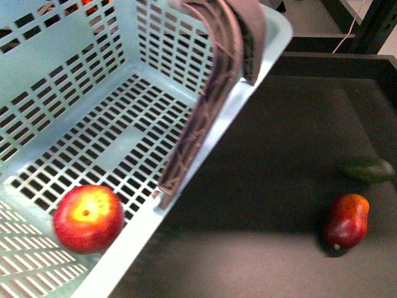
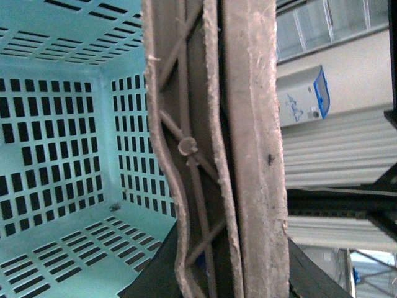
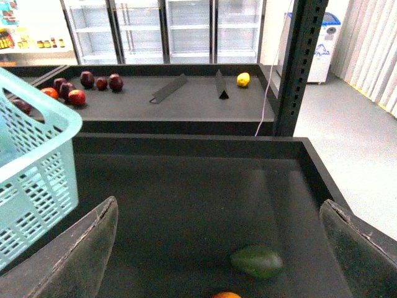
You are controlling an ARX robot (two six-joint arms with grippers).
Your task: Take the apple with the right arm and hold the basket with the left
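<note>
Basket (image 1: 133, 239) cut off by frame at left and top; I see its rim running diagonally across black tray (image 1: 260, 186).

Apple (image 1: 88, 217): one, inside basket on slotted floor, near a corner.

Left gripper (image 2: 217, 155) clamped on two brown handles (image 1: 211, 93). One pad (image 2: 254, 155) lies flat against them, opposite finger on their other side.

Right gripper (image 3: 217, 267) spread, empty, with green fruit and tip of mango on tray beneath.

Outside basket: one mango (image 1: 346, 220) and one green fruit (image 1: 369, 169), well apart from rim.
</note>
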